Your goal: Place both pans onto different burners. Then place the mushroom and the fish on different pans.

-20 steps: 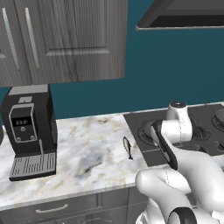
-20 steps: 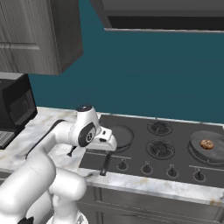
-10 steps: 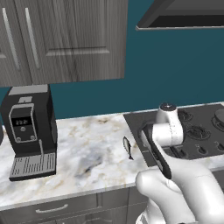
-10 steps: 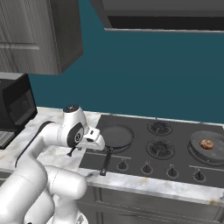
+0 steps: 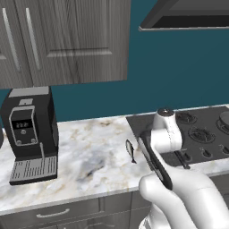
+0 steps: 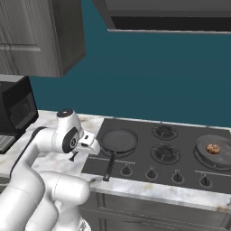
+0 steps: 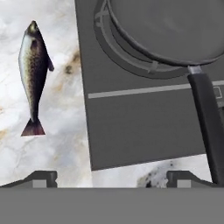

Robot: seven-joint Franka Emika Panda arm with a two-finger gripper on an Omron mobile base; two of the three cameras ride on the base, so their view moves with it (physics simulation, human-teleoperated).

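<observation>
In the hand view, the near pan (image 7: 175,30) is cut off by the top edge.

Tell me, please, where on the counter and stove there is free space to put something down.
Free: the marble counter between the coffee machine and the fish. Crowded: the cooktop, with an empty pan on the left burner and the mushroom in the right pan.
</observation>
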